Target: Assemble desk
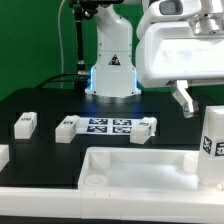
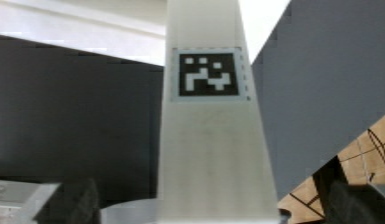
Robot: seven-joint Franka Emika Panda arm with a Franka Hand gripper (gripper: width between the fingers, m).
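Nearest me, the panel (image 1: 130,168) lies flat on the black bench (image 1: 42,148), rim upward, its long side running left to right. The round socket (image 1: 95,181) at its near-left corner is empty.

At the panel's right end the upright leg (image 1: 211,145) stands with its long axis vertical and its tag facing me. Its foot is down at the panel's corner, but I can't tell whether it is seated in a socket or only resting there. In the wrist view this same leg (image 2: 210,130) runs straight away from the camera, tag square on.

The pincer (image 1: 187,100) hangs at the leg's top. It is open, not clamped on the leg.

Farther back, three legs lie on their sides, well apart from the panel: the left leg (image 1: 25,123), the middle leg (image 1: 67,128) and the right leg (image 1: 145,127). The marker board (image 1: 106,125) sits between the last two, and the arm's base (image 1: 110,65) is beyond it.

I'd judge the job is at an early stage: one leg at most is fitted, and three are not yet fitted.
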